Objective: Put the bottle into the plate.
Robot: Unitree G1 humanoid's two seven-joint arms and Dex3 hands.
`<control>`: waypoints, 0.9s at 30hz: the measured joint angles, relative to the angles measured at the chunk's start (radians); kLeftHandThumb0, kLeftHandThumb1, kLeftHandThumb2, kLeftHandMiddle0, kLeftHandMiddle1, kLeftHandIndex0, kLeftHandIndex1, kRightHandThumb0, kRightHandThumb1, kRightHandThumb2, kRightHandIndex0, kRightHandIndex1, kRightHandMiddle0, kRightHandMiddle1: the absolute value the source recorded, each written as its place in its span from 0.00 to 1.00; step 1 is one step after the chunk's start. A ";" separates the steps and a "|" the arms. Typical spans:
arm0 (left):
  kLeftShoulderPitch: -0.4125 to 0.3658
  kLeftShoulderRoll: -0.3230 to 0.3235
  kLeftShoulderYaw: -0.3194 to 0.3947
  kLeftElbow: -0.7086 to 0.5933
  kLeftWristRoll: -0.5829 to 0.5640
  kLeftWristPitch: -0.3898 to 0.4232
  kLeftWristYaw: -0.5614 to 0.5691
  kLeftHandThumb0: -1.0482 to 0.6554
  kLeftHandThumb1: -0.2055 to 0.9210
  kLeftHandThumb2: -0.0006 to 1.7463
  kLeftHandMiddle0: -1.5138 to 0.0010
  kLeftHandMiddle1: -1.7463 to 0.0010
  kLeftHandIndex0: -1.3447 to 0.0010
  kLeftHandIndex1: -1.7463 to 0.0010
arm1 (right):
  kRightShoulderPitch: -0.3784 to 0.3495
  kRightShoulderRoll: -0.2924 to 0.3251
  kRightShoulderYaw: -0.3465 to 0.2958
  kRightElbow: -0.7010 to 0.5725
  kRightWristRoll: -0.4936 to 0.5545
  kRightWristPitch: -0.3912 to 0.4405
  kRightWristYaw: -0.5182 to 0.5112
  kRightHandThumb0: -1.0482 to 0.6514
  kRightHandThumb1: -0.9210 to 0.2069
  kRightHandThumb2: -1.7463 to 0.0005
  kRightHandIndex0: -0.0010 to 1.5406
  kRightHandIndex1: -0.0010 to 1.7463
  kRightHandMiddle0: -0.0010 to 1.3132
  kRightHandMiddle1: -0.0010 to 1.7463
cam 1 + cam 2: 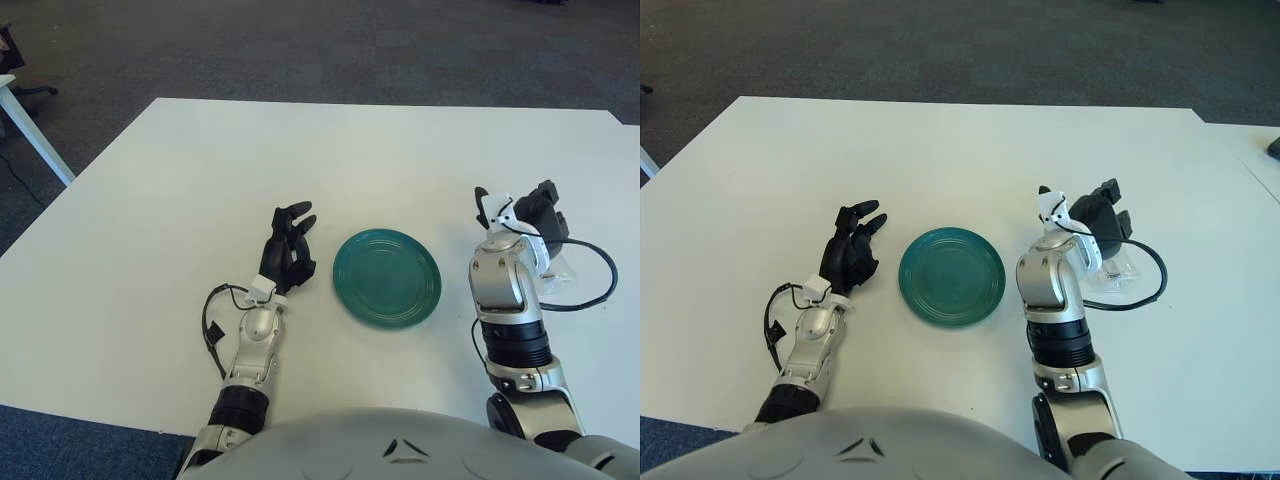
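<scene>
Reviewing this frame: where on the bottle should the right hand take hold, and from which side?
Around its middle, from above, I'd judge. The clear bottle seems to lie on its side right of the plate, so its round flank faces up. The right hand shows over it and hides much of it. The left hand shows left of the plate.

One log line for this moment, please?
right hand at clear bottle, right of plate | plate empty | left hand idle, left of plate
</scene>
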 measured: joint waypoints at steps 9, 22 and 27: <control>0.004 0.001 -0.002 -0.005 -0.004 0.002 0.000 0.28 1.00 0.51 0.77 0.73 1.00 0.39 | 0.013 0.003 -0.028 -0.041 -0.022 0.018 -0.002 0.00 0.00 0.69 0.00 0.00 0.00 0.02; 0.018 0.002 -0.003 -0.022 -0.009 0.008 -0.006 0.28 1.00 0.51 0.77 0.73 1.00 0.39 | 0.048 -0.008 -0.024 -0.092 -0.042 0.062 0.024 0.00 0.00 0.68 0.00 0.00 0.00 0.04; 0.026 0.003 -0.002 -0.030 -0.010 0.012 -0.008 0.28 1.00 0.51 0.77 0.73 1.00 0.39 | 0.079 -0.021 -0.020 -0.110 -0.044 0.073 0.040 0.00 0.00 0.68 0.01 0.00 0.00 0.07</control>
